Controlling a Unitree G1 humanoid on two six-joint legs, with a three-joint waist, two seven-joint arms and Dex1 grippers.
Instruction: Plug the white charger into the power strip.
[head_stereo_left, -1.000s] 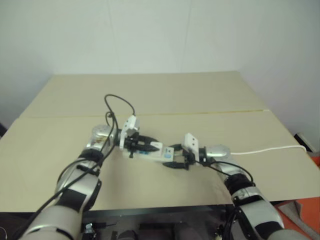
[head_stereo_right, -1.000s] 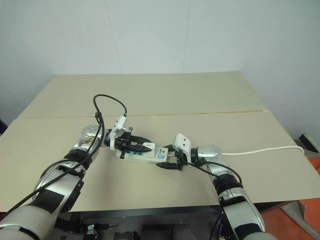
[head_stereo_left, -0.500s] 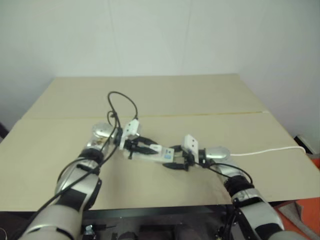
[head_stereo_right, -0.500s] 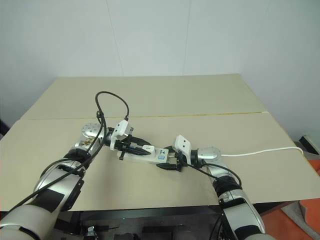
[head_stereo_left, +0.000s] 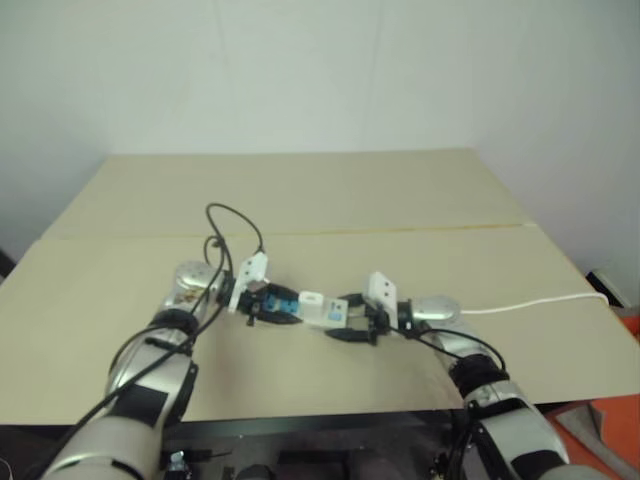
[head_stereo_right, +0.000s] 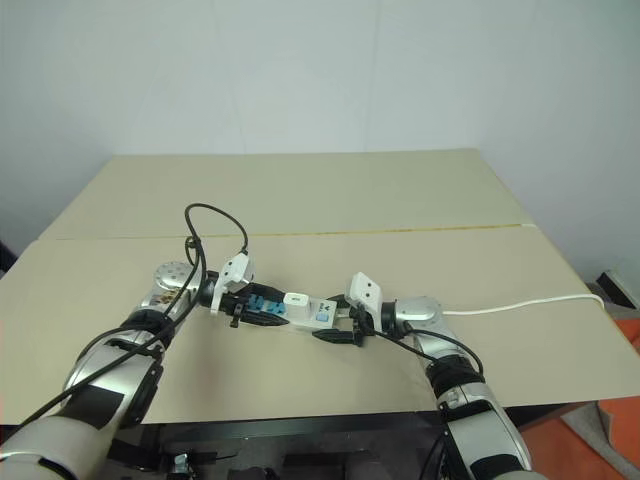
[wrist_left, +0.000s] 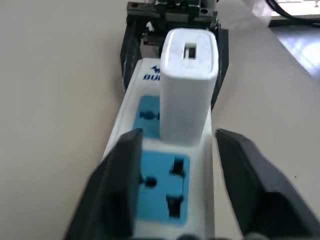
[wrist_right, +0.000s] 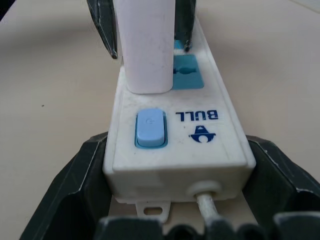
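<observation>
one white charger stands plugged in one power strip.

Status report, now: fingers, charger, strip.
Left gripper open, fingers astride power strip. Right gripper clamps strip's cable end. White charger standing upright in socket. Nothing in the way.

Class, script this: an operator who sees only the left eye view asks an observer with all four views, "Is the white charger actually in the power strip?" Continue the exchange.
Observer: Yes. The left wrist view shows the white charger standing upright in a socket of the power strip.
Operator: Is the left pincer gripping it?
Observer: No. The left pincer is open, with its fingers apart from the charger on either side of the strip.
Operator: And the right pincer?
Observer: The right pincer clasps the strip's cable end, beside the blue switch.
</observation>
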